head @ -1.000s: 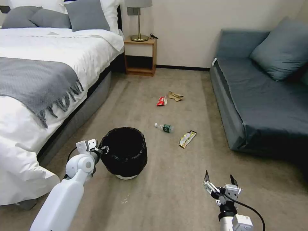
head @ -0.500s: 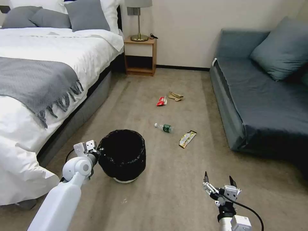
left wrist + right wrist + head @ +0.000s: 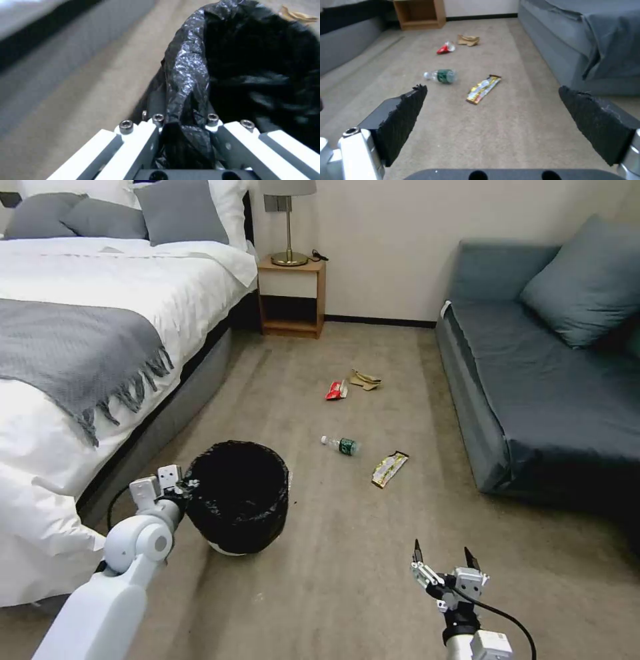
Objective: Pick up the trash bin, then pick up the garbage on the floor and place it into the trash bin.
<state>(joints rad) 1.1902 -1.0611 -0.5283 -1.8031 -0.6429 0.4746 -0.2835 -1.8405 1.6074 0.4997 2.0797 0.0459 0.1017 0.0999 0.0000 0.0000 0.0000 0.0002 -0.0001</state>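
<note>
1. While the left gripper (image 3: pixel 185 140) has its fingers closed on the bagged rim of the trash bin (image 3: pixel 237 495), the bin tilts beside the bed (image 3: pixel 80 347).
2. The right gripper (image 3: pixel 443 568), fingers spread wide and empty, is nearer the litter.
3. Ahead of those fingers lies the yellow-silver wrapper (image 3: pixel 483 89), its long axis pointing roughly away; the green-labelled bottle (image 3: pixel 440 75) lies just beyond.

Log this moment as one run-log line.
left gripper: shut on rim of black-bagged round trash bin | right gripper: open, empty, above carpet | clear green-labelled bottle, yellow-silver wrapper: on floor
</note>
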